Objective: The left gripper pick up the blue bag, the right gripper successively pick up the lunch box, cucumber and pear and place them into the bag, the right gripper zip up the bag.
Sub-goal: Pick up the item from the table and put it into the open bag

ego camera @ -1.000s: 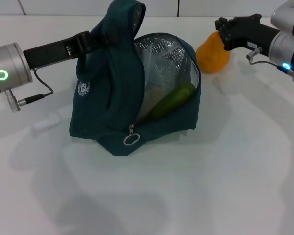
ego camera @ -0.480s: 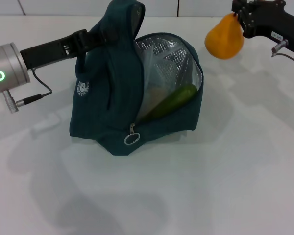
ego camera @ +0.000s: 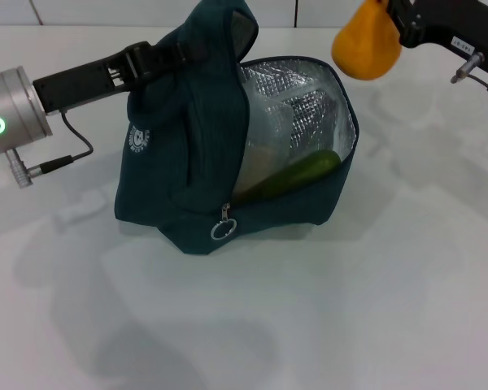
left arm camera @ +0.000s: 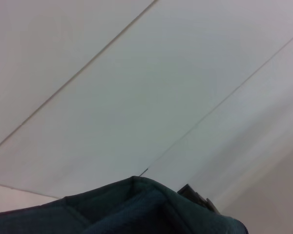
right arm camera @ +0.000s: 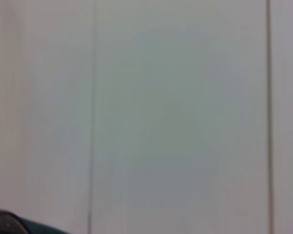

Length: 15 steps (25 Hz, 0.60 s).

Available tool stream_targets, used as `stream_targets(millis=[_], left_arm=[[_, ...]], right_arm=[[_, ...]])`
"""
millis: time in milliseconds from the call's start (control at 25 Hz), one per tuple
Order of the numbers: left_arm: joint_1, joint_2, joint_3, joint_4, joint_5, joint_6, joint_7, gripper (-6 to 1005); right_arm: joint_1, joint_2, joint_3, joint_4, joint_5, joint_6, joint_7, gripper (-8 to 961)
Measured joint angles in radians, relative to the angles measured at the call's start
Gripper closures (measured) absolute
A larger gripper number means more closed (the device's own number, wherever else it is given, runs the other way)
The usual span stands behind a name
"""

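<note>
The right gripper (ego camera: 393, 18) pinches the pear (ego camera: 366, 47) by its top, hanging it above the table (ego camera: 374, 309), just beyond the bag's (ego camera: 171, 175) open mouth. The left gripper (ego camera: 179, 54) clamps the bag's fabric (cucumber (ego camera: 297, 172) inside, against foil lining). Bare tabletop lies right of the bag.

A white table (ego camera: 325, 309) fills the head view, soft grey shadows across it. Along the top edge runs a pale wall (ego camera: 106, 10) with thin panel seams.
</note>
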Motion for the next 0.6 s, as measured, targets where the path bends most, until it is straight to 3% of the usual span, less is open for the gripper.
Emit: stream_targets(millis=[240, 600], left_arm=[[0.002, -0.001, -0.002, -0.004, -0.001, 0.003, 0.000, 958], [0.006, -0.003, -0.003, -0.008, -0.001, -0.001, 0.001, 958]], right_arm=[[0.012, 0.003, -0.007, -0.007, -0.006, -0.097, 0.019, 922], [0.063, 0.012, -0.070, 0.002, -0.007, -0.136, 0.062, 921]])
